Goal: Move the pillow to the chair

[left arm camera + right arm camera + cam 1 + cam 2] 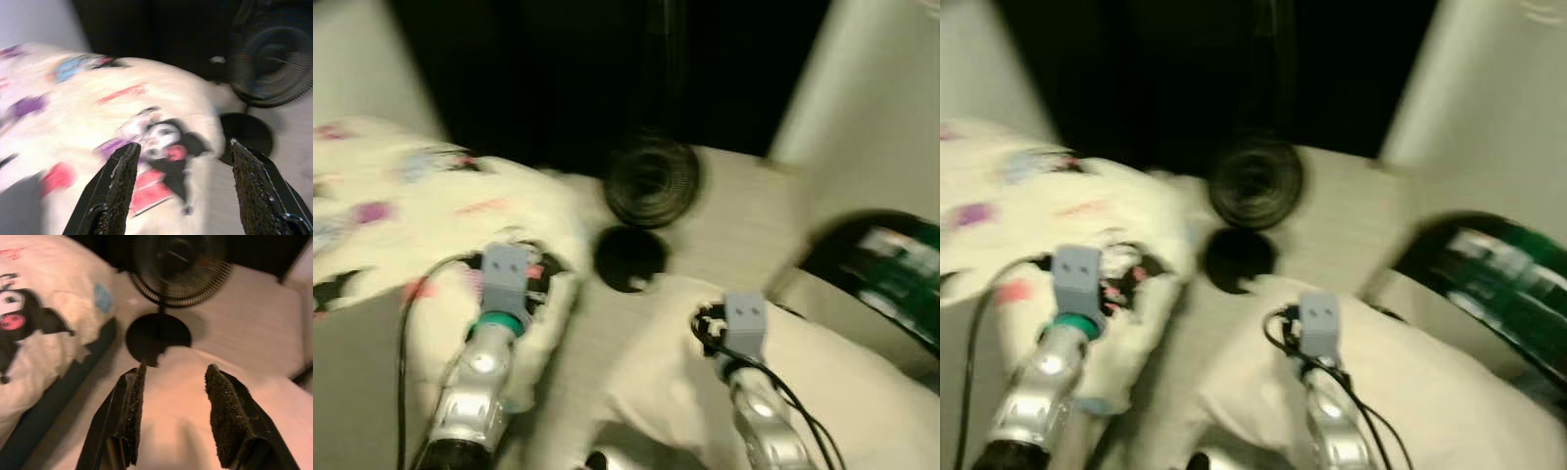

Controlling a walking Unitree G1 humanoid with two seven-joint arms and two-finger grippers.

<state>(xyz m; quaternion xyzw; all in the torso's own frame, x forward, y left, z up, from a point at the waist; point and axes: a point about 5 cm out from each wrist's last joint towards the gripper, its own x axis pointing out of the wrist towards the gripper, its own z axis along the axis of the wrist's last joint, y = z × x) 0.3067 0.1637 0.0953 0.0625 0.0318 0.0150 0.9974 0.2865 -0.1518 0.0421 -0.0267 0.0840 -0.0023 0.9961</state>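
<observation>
Pillow [195,396]: one, cartoon-printed, beneath open empty left gripper; right gripper likewise open.

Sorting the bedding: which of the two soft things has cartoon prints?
The cream cartoon-printed pillow under the left pincer; the bedding under the right pincer is plain white.

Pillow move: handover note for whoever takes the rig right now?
Left gripper: open, over the patterned pillow, holding nothing.
Right gripper: open, fingers spread just above the plain white bedding, not closed on it.
The pillow lies low on the robot's left. A black floor fan with a round base stands just ahead on the pale floor. Head views are blurred.
Done: both grippers brought to the soft items.
Left: grasp the pillow, lift it, carry it to the chair and set it down.
</observation>
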